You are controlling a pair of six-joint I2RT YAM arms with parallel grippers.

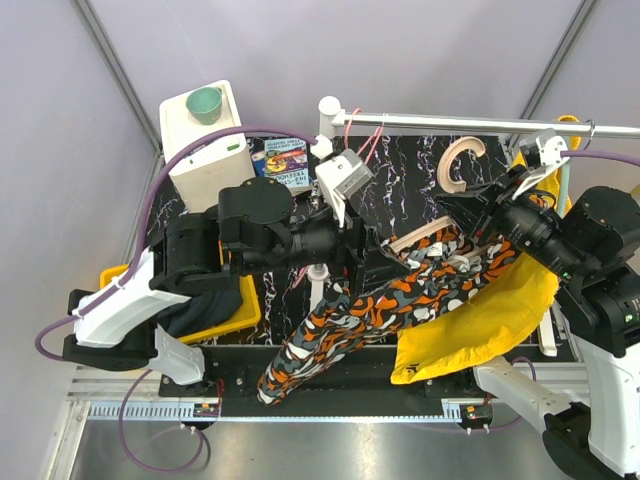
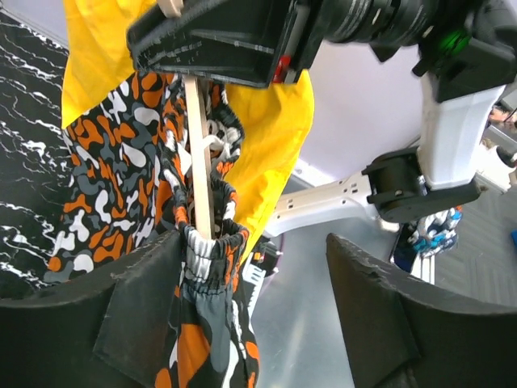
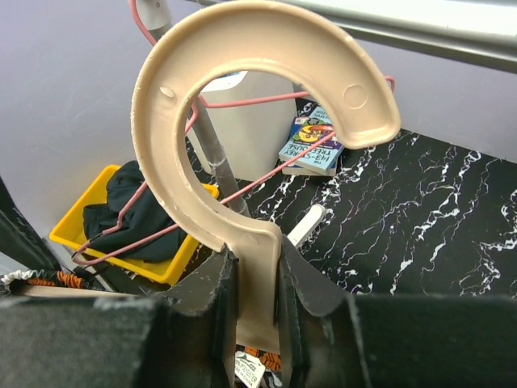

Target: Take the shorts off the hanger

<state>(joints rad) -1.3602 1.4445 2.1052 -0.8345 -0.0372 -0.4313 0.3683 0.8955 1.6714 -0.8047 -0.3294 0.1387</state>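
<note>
Closest to the lens in the right wrist view, the right tool [image 3: 257, 284] is pressed together on the flat stem of the beige hanger [image 3: 266, 36]. Its fingers [image 3: 216, 311] pinch the stem from both sides, and the big hook curls up above them. Seen from above, that hook sits apart from the metal rail [image 1: 480, 122].

In the left wrist view the left tool [image 2: 254, 246] is spread wide. The gathered waistband of the shorts [image 2: 121, 178] hangs against the inner face of the finger on the left of the picture [image 2: 137, 315]; the other finger stands apart from the cloth.

The shorts, in orange, black and white camouflage, are still on the hanger, whose wooden bar [image 2: 200, 162] runs down into the waistband. From above they drape between the two arms and trail over the near edge of the black marbled bench [image 1: 400, 170]. A yellow cloth [image 1: 490, 310] lies just beside them on the right, partly under them.

A yellow bin [image 1: 245, 315] at the left of the bench holds a dark crumpled garment [image 1: 205, 305], largely covered by the left arm in the top view. A white box [image 1: 215, 160] stands at the far left corner with a green cup [image 1: 205, 103] on its top. A book [image 1: 282, 162] lies flat just beside the box
</note>
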